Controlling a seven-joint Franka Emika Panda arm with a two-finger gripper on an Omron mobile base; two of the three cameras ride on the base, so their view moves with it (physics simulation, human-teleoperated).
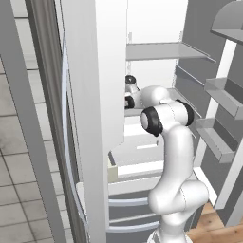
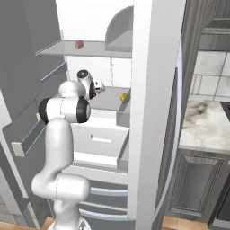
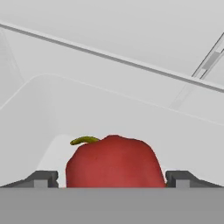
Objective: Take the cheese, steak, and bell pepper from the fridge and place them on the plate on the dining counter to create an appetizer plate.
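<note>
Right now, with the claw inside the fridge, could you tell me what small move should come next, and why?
Probably close the claw on the pepper. In the hand view its two fingertips stand wide apart, one on either side of the pepper, which sits centred between them on a white fridge shelf. Nothing is held yet.

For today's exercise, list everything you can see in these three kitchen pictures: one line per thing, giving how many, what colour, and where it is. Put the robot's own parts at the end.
fridge: one, grey steel outside, white inside, doors open, arm reaching in.
bell pepper: one, bright red, green stem, on a white fridge shelf, between the fingertips.
cheese: one, yellow-orange, on the middle shelf, right of the hand.
steak: one, dark red, on the upper shelf.
door bins: several, grey, on the open right-hand door.
marble counter: one, white-grey veined, right of the fridge.
arm: one, white with dark joints.
gripper: one, dark fingertips, open, either side of the pepper.
</note>
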